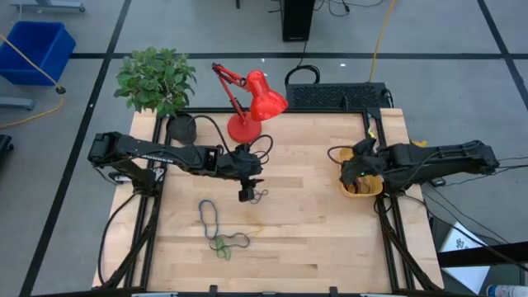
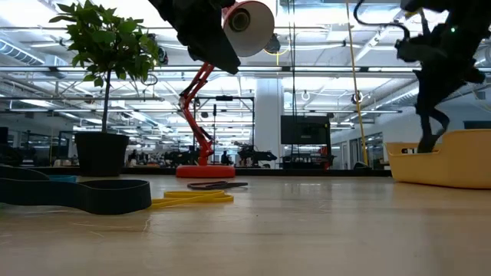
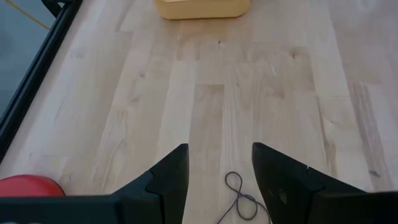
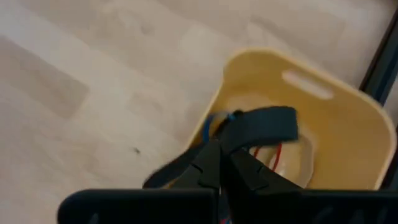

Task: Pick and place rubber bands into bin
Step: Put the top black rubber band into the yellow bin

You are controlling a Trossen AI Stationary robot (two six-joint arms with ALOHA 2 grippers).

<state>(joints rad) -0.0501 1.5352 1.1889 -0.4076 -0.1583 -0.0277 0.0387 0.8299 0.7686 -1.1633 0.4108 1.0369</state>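
The yellow bin (image 1: 375, 189) stands at the table's right edge; it also shows in the low view (image 2: 449, 165). My right gripper (image 4: 222, 165) is above it, shut on a broad black rubber band (image 4: 264, 124). Red (image 4: 277, 155) and blue (image 4: 219, 118) bands lie in the bin. My left gripper (image 3: 221, 171) is open at mid table, above a thin dark band (image 3: 239, 199) that lies flat on the wood between its fingers. A dark blue band (image 1: 208, 216) and green bands (image 1: 227, 243) lie on the table nearer the front. My right gripper pinches the black band between its two shut fingers at one end of the loop (image 4: 233, 146), coming from above. The rest of the loop hangs below the fingers (image 2: 433, 130), slack, into the bin's mouth.
A red desk lamp (image 1: 247, 103) and a potted plant (image 1: 157, 82) stand at the table's far side. A blue crate (image 1: 37, 49) is on the floor beyond. Bare wood lies between the two grippers (image 1: 305, 190).
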